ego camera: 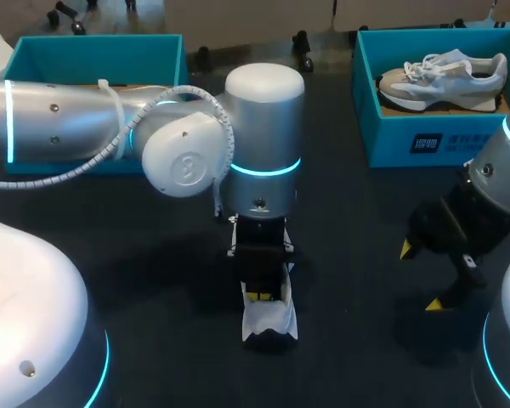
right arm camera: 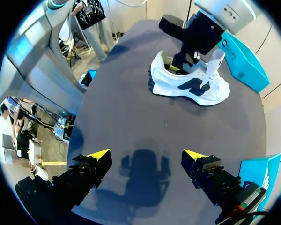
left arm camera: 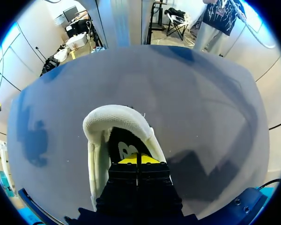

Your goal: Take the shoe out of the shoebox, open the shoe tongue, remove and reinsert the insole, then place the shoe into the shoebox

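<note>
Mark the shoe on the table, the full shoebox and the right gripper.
shoe (right arm camera: pixel 208 91), right wrist view, its side.
full shoebox (ego camera: pixel 391 136), head view, front wall.
right gripper (right arm camera: pixel 146 154), right wrist view, midway between fingertips.

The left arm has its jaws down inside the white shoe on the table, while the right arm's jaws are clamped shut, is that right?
Not quite. The right arm's jaws stand wide open, holding nothing, as the right wrist view shows. The left arm's jaws are indeed down inside the white shoe on the table.
</note>
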Motion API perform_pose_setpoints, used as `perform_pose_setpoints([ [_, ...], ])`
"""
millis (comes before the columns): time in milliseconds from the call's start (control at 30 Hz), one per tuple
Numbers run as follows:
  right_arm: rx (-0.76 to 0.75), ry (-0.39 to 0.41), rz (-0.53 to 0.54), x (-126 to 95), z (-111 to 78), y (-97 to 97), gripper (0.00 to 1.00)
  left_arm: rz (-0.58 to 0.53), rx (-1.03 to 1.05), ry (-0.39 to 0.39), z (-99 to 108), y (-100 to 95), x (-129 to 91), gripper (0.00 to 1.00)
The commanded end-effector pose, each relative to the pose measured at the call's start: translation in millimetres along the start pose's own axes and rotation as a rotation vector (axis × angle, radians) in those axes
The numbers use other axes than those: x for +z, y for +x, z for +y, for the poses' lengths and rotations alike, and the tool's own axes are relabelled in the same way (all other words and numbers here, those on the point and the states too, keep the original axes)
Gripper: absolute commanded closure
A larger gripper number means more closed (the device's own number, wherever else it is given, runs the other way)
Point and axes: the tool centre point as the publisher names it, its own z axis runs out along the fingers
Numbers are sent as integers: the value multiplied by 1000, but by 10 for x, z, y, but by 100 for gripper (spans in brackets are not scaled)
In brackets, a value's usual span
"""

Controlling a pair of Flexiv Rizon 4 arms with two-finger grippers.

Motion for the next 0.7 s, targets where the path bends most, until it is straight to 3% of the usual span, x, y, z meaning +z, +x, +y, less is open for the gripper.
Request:
perform_pose_setpoints([
  [33,-1,0,-3,11,-7,13,0,-5,14,1,-17,4,-66,100],
  [333,-1,0,-3,11,-7,13,0,-12,46,-17,-67,-41,-323,100],
  [700,-1,0,-3,11,-7,13,0,46,55,-48,-5,-48,-310,100],
])
